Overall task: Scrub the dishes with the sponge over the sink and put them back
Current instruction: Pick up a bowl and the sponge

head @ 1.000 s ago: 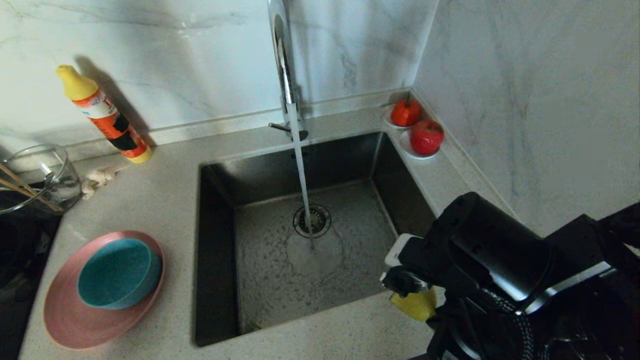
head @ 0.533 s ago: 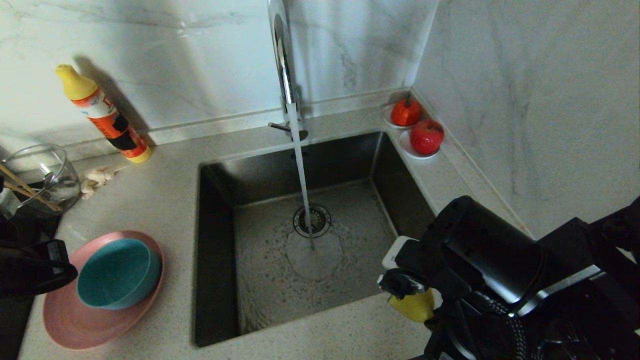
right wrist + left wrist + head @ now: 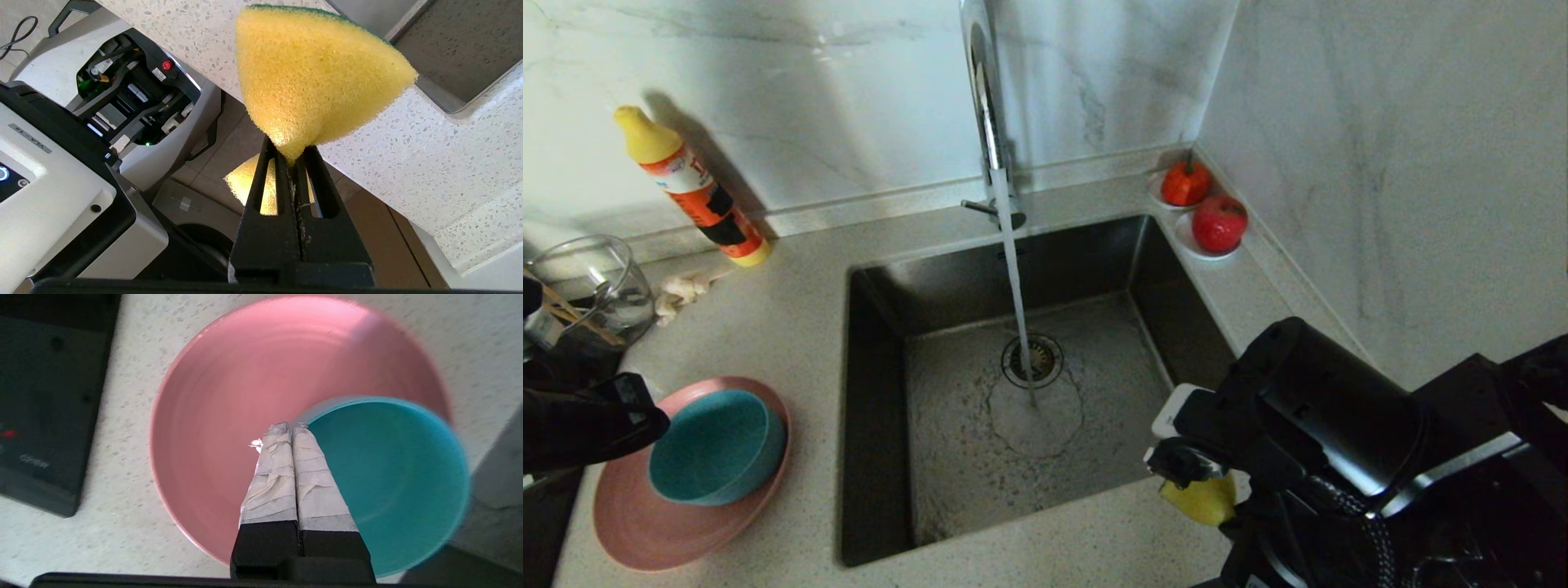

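1. The large square dark stainless-steel sink [image 3: 947,457] is filling the middle of the head view, with water running from the tall chrome tap [image 3: 990,122] onto the round metal drain strainer [image 3: 1032,360].
2. The wide round matte pink plate [image 3: 629,523] is sitting at the lower left on the speckled countertop [image 3: 792,327], carrying the smaller teal bowl [image 3: 719,445].
3. The right gripper [image 3: 292,157], at the lower right by the sink's near corner, is pinching the yellow foam sponge with its thin green scouring layer [image 3: 314,77] between closed fingers.
4. The left gripper [image 3: 291,425] is hovering over the plate beside the bowl's rim, its taped fingers [image 3: 276,473] pressed together on nothing.
5. Judged step: reaching for the first dish. The next move calls for spreading those fingers to straddle a rim.
6. The orange bottle with a yellow cap [image 3: 690,188] at the upper left is carrying a label too small to read.
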